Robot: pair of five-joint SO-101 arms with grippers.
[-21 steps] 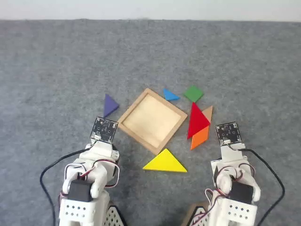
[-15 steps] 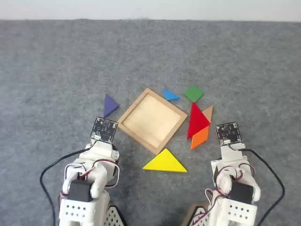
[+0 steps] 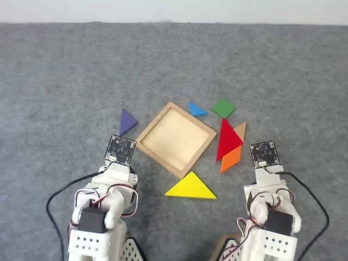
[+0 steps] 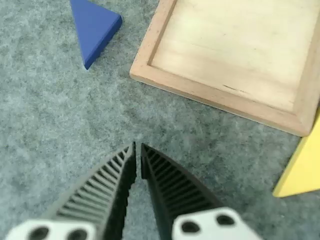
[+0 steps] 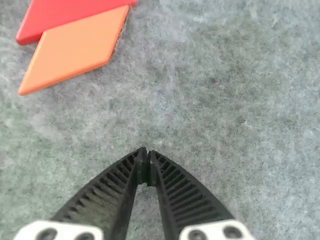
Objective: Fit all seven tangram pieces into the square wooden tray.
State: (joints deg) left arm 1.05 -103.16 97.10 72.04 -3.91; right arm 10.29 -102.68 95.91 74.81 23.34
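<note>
left fingers (image 4: 112, 182) shut, gripped nothing, beside wooden tray (image 4: 210, 95) corner | right fingers (image 5: 112, 192) shut, gripped nothing, near orange parallelogram (image 5: 75, 50) | tray bare inside, on desk (image 3: 65, 81)

The high camera looks steeply down over the grey mat (image 3: 81, 70), with both arms at its near edge. Each wrist camera sits close above the mat, facing forward along its own fingers. Ahead of the left gripper (image 4: 138, 146) is the wooden tray (image 4: 200, 90). Beyond the right gripper (image 5: 146, 150) are the orange piece (image 5: 75, 47) and the red piece (image 5: 65, 12). The high view shares all three.
</note>
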